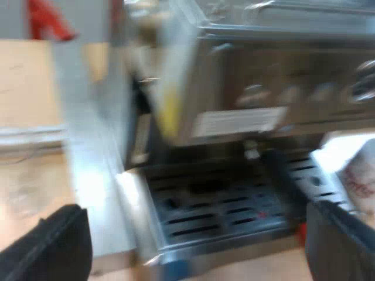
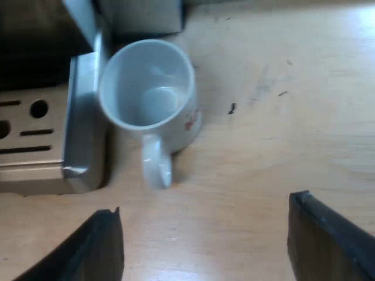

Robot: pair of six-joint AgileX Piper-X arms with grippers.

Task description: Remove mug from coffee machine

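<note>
Right end effector (image 2: 205, 206): fingers wide apart, nothing held. Mug (image 2: 149, 99) straight ahead, upright on desk (image 2: 281, 117), just beside drip tray (image 2: 41, 158) edge, handle (image 2: 157, 167) pointing toward end effector. Left end effector (image 1: 196, 208) also wide, facing espresso machine (image 1: 263, 88) front. Right arm judged nearer.

A white mug (image 2: 149, 93) stands upright and empty on the wooden table (image 2: 281, 117), just beside the machine's drip tray (image 2: 35, 140). Its handle (image 2: 157, 167) points toward the right gripper (image 2: 205, 234), whose fingers (image 2: 96, 249) are spread wide apart.
</note>
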